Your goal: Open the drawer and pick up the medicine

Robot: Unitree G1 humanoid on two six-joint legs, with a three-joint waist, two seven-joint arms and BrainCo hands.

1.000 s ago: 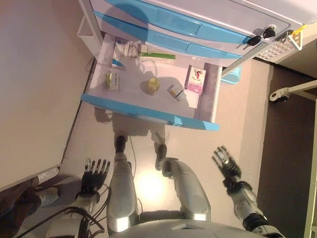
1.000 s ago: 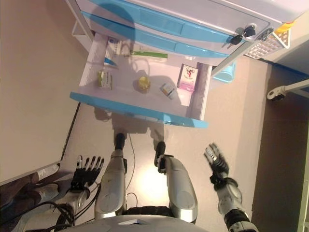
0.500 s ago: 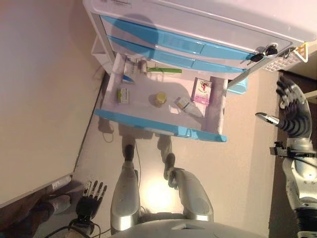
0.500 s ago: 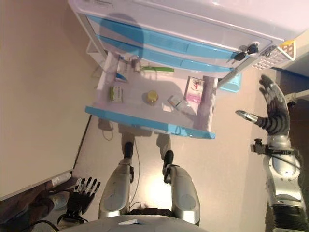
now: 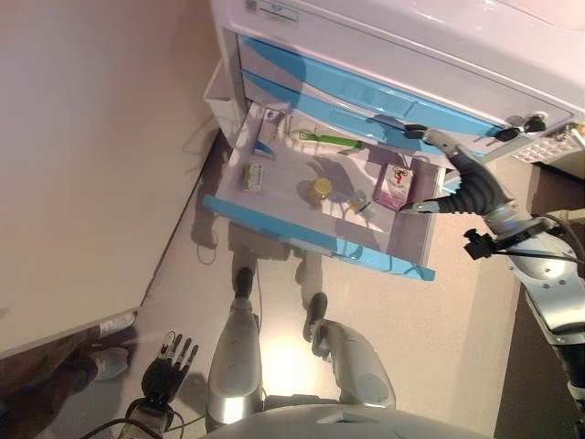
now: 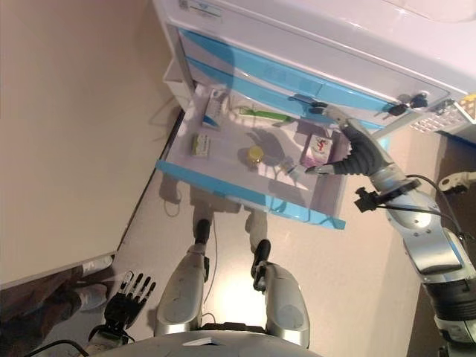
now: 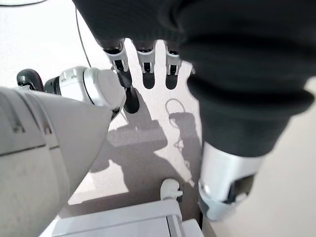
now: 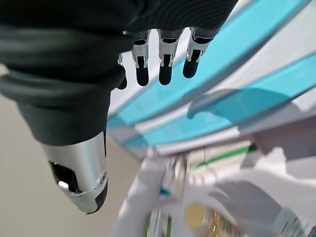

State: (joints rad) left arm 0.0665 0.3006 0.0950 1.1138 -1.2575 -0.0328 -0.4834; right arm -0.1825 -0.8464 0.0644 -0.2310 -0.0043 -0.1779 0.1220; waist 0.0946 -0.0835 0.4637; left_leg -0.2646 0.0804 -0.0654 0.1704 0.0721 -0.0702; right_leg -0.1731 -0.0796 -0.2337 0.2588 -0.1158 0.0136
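Observation:
The white drawer with a blue front (image 5: 315, 240) stands pulled open at the foot of the cabinet. In it lie a pink medicine box (image 5: 395, 186), a yellow-lidded bottle (image 5: 319, 190), a small bottle on its side (image 5: 358, 203), a small green-yellow box (image 5: 253, 176), a long green box (image 5: 329, 140) and a white-blue box (image 5: 271, 123). My right hand (image 5: 468, 186) hovers over the drawer's right end, above the pink box, fingers (image 8: 165, 54) straight, thumb spread, holding nothing. My left hand (image 5: 164, 358) hangs low at my side, fingers straight and empty.
Two closed blue drawers (image 5: 366, 91) sit above the open one. Keys (image 5: 526, 123) hang in the cabinet's lock, and a white wire basket (image 5: 551, 146) hangs on its side. A person's shoes (image 5: 96, 337) show at lower left. A beige wall fills the left.
My right hand has swung in from beside the cabinet to over the drawer's right end. The camera has shifted, so the cabinet sits further right. The left hand still hangs.

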